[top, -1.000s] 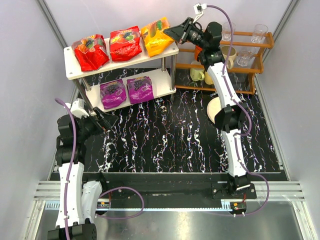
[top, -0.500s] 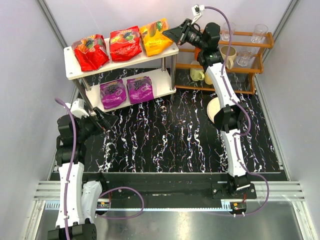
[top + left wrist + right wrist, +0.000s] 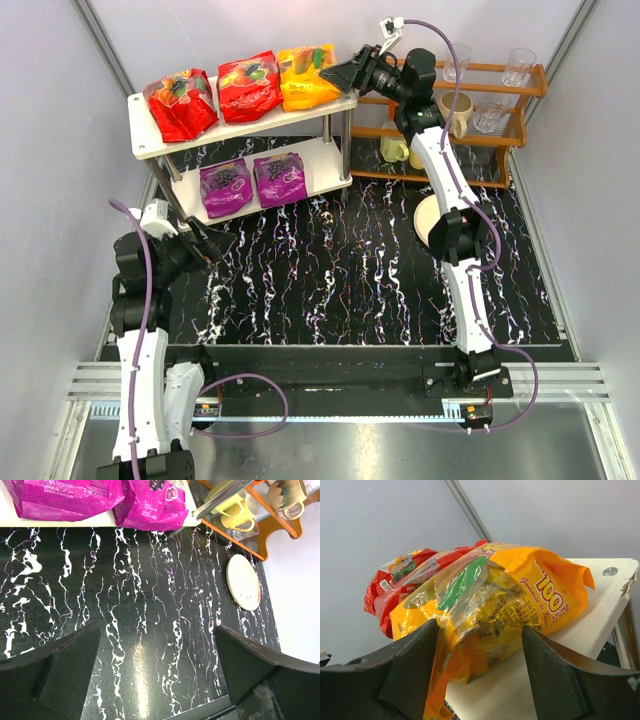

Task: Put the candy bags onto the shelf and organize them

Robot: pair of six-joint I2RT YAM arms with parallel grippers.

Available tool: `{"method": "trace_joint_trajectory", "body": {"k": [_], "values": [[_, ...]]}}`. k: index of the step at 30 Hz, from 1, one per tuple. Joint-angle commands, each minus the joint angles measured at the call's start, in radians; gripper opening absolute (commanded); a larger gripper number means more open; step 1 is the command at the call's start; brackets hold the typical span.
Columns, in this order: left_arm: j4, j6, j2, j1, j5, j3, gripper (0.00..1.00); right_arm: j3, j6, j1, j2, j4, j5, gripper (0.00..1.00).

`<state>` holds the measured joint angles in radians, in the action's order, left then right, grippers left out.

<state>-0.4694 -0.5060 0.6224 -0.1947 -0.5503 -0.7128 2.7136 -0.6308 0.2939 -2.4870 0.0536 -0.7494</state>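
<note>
Five on shelf (image 3: 250, 125) already. Right gripper (image 3: 480, 629) spread, empty — fingers (image 3: 415, 670) flank orange bag's (image 3: 495, 600) near end, likely squaring it against reds (image 3: 382, 597) beyond. Left gripper (image 3: 157, 635) slack too, parked clear; purples (image 3: 65, 500) just ahead.

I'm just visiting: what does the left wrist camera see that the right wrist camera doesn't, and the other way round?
Only the left wrist view: two purple bags on the shelf's lower board, the black marbled tabletop, a round plate and a yellow mug. Only the right wrist view: the orange-yellow bag with the red bags behind it, on the top board. Both: the white shelf, plus an open left end effector or right end effector.
</note>
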Motion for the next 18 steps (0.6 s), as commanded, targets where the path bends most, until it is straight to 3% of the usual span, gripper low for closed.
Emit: {"method": "trace_joint_trajectory", "body": {"k": [1, 7, 11, 13, 16, 18], "values": [[0.008, -0.006, -0.027, 0.001, -0.011, -0.042, 0.99, -0.029, 0.022, -0.012, 0.089, -0.021, -0.004, 0.75], [-0.003, -0.020, -0.039, 0.001, -0.016, -0.047, 0.99, -0.026, 0.013, -0.062, 0.140, -0.021, 0.001, 0.82], [-0.012, -0.025, -0.041, 0.001, -0.017, -0.053, 0.99, -0.041, -0.004, -0.094, 0.171, -0.029, -0.008, 0.98], [-0.023, -0.022, -0.043, 0.001, -0.019, -0.054, 0.99, -0.070, -0.004, -0.111, 0.207, -0.031, -0.021, 1.00], [-0.047, -0.011, -0.043, 0.000, 0.010, -0.062, 0.99, -0.234, 0.045, -0.125, 0.334, -0.047, -0.044, 1.00], [-0.073, 0.004, -0.038, 0.000, 0.038, -0.068, 0.99, -0.540, 0.157, -0.125, 0.540, -0.072, 0.017, 1.00]]}}
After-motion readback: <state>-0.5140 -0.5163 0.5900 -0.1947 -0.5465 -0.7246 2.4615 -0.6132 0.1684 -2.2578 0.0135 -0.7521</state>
